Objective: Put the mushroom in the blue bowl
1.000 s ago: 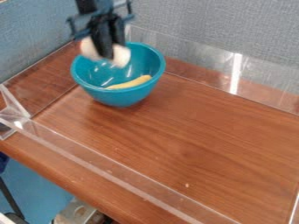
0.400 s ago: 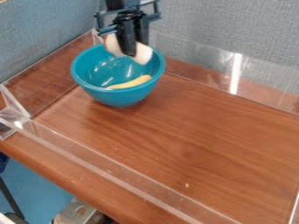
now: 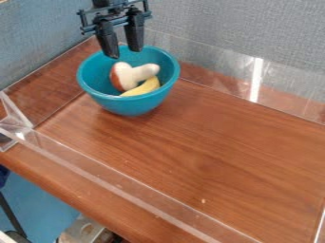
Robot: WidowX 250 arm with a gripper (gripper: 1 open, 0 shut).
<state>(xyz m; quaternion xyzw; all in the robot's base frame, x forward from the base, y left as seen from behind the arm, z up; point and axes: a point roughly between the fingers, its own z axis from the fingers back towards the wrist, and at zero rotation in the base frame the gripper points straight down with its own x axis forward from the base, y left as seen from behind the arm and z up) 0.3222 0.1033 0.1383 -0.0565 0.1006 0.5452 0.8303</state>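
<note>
Against the grey textured wall, the black two-fingered tool now gapes empty, having released the orange-red-capped, white-stemmed toy mushroom into the round, glossy teal-blue plastic bowl, apparently completing the task.
</note>
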